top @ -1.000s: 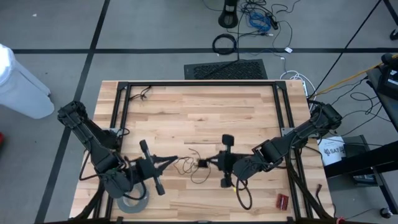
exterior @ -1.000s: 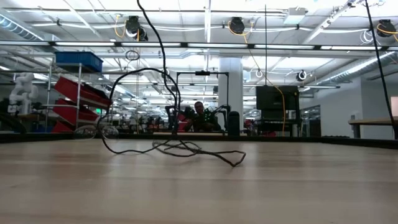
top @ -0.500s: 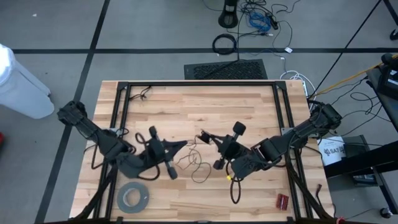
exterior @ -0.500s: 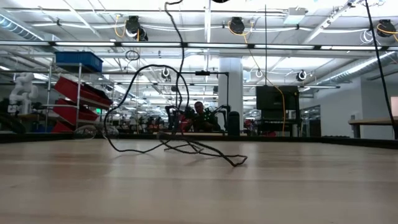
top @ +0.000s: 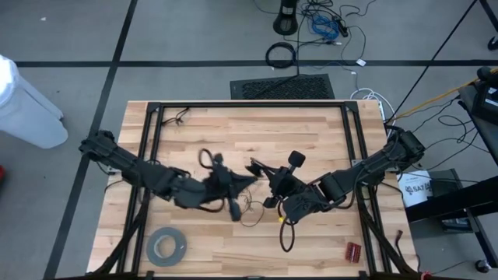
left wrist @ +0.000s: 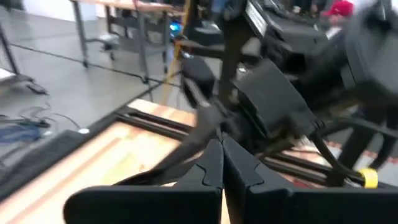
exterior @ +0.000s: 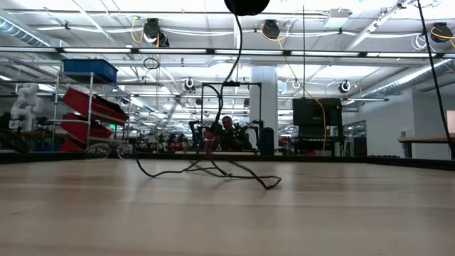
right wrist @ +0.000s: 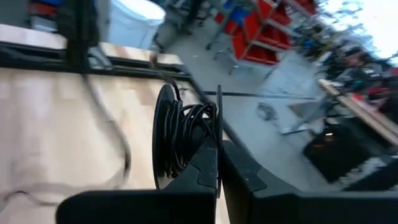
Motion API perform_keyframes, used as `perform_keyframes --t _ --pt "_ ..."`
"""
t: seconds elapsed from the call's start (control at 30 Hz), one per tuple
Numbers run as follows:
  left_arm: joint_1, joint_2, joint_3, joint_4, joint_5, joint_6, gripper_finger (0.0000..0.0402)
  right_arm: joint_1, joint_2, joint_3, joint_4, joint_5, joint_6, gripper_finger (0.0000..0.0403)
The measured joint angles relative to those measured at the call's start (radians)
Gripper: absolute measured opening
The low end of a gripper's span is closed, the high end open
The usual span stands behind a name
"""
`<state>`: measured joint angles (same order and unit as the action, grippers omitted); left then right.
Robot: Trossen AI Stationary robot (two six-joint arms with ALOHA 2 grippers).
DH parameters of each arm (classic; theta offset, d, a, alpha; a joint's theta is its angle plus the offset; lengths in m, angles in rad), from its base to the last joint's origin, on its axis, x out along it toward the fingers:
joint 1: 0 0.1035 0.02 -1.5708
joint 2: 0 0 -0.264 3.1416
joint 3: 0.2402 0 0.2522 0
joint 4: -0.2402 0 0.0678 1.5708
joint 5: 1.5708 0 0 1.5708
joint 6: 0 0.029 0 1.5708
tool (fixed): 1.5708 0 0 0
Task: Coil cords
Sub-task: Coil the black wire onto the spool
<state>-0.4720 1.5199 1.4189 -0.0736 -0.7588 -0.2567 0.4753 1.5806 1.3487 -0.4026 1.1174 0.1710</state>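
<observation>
Right gripper (right wrist: 217,152) clamped on cord spool (right wrist: 183,137), left gripper (left wrist: 222,149) closed on wire (exterior: 206,169)

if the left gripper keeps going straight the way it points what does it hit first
Probably the right gripper and the small disc of wound wire it holds; the left gripper points at them from close by, though depth is unclear.

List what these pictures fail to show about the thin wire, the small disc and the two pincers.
- Left pincer: shut, but motion blur in the left wrist view hides whether any wire sits between the fingers.
- Disc: clamped in the right pincer; its far face is hidden edge-on.
- Low view: the wire climbs to a dark round shape cut by the top edge.
- High view: the wire is too thin to trace between the two arms.
</observation>
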Motion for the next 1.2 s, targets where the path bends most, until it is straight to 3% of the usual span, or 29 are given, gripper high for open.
perform_keyframes --t 0.23,0.53,0.83,1.2 --pt "-0.029 0.129 -0.001 0.077 0.031 -0.062 0.0 -0.004 0.0 0.0 0.0 -0.044 0.002 0.0" --pt "-0.06 0.216 0.002 0.1 -0.026 -0.129 0.0 0.006 0.003 -0.005 -0.019 -0.059 -0.014 0.0" --pt "-0.11 0.196 -0.004 0.083 -0.105 -0.057 0.0 0.031 -0.012 0.002 0.01 -0.048 0.011 0.0" --pt "-0.1 0.183 -0.003 0.108 -0.118 -0.026 0.0 0.04 -0.025 0.001 0.054 -0.125 -0.016 0.0"
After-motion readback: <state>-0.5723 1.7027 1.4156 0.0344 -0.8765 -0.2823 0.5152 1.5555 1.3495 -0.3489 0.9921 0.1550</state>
